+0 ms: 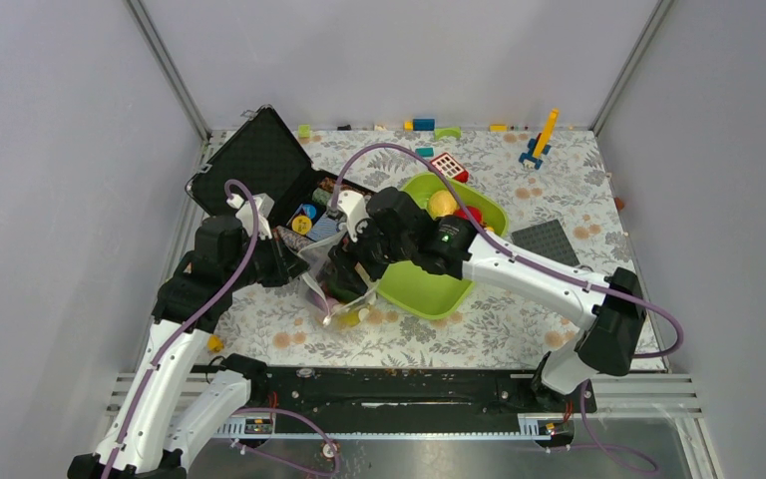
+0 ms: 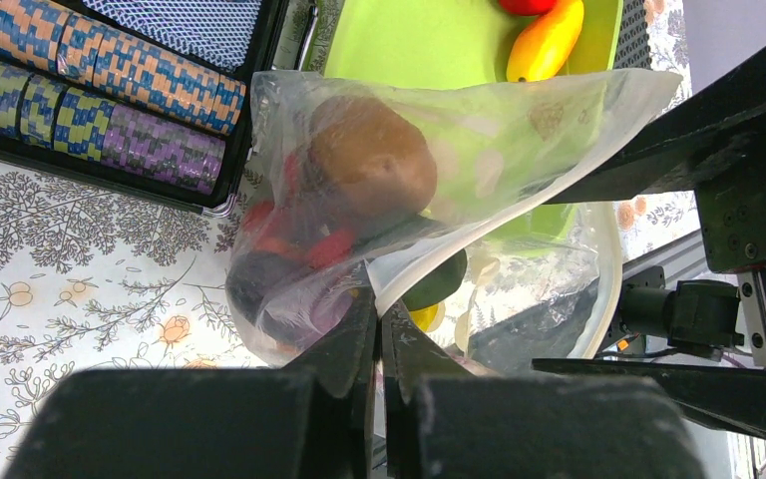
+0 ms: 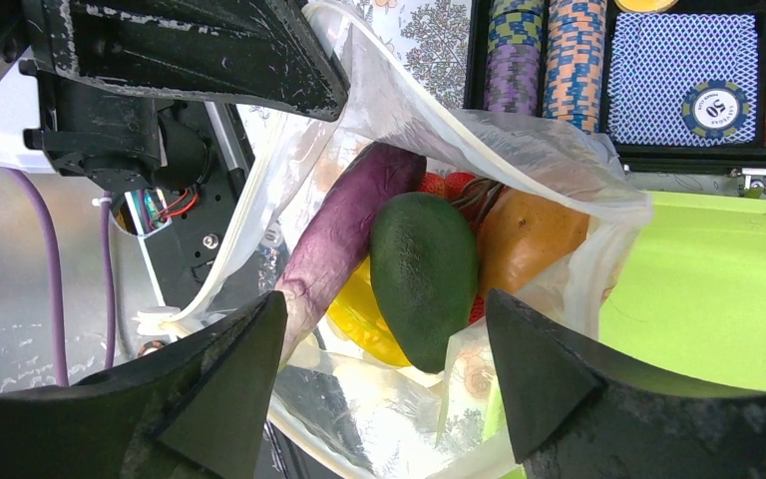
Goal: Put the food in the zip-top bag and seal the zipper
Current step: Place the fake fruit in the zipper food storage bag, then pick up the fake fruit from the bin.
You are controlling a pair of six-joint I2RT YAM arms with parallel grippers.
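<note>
The clear zip-top bag [image 1: 334, 291] hangs open between both arms, left of the tray. My left gripper [image 2: 379, 319] is shut on the bag's mouth edge. Through the plastic [image 2: 519, 130] I see a round orange-brown item [image 2: 374, 160] and red pieces. My right gripper [image 3: 384, 319] stands open at the bag's mouth. A dark avocado [image 3: 424, 279] lies inside the bag just beyond its fingertips, touching neither, beside the purple eggplant [image 3: 344, 235] and a yellow piece [image 3: 364, 324]. The whitish zipper [image 3: 224, 269] runs down the left edge to its slider tab [image 3: 160, 321].
The lime-green tray [image 1: 429, 291] still holds an orange mango [image 1: 442, 203] and a red fruit [image 1: 472, 215]. An open black case with striped poker chips [image 2: 110, 80] sits behind the bag. Small toy blocks lie along the far edge, a grey baseplate [image 1: 546, 242] at right.
</note>
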